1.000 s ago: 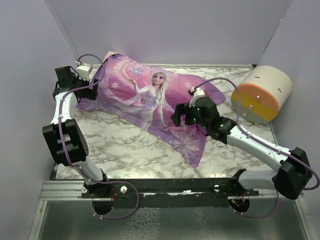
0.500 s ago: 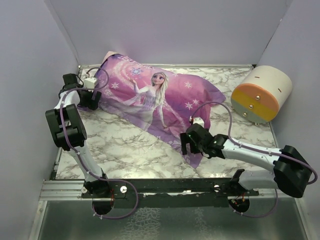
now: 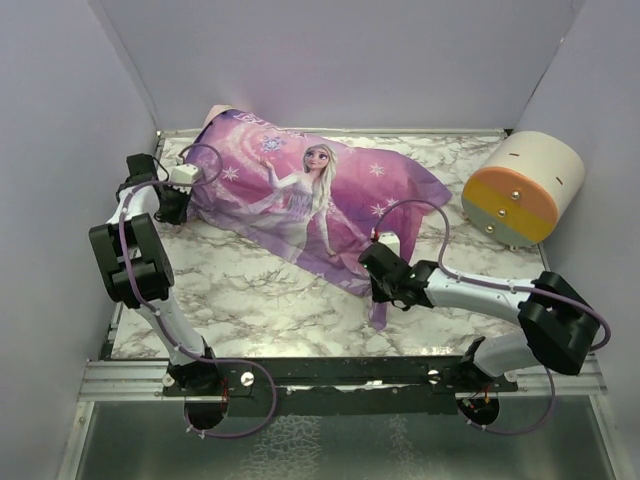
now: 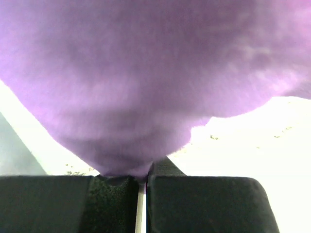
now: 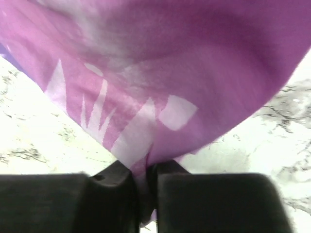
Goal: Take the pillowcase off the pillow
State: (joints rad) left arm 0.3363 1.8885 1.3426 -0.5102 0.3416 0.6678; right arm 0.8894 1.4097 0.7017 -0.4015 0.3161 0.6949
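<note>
The purple-pink pillowcase [image 3: 300, 195], printed with a blonde princess and snowflakes, lies spread slantwise across the marble table. The pillow is hidden under or inside it; only a bulge shows at the far left. My left gripper [image 3: 186, 195] is shut on the pillowcase's left edge, and purple cloth [image 4: 146, 87] bunches between its black pads. At the near corner of the pillowcase my right gripper [image 3: 377, 283] is also shut, pinching pink fabric with a white snowflake print [image 5: 146, 97] between its fingers.
A cream-and-orange cylinder [image 3: 523, 188] lies on its side at the far right. The marble table [image 3: 250, 300] is boxed in by pale walls on the left, back and right. A metal rail [image 3: 330, 372] holding the arm bases runs along the near edge.
Both grippers went from open to shut on the pillowcase. The right arm swung down and toward the near edge to the cloth's near corner. The left gripper lowered onto the left edge.
</note>
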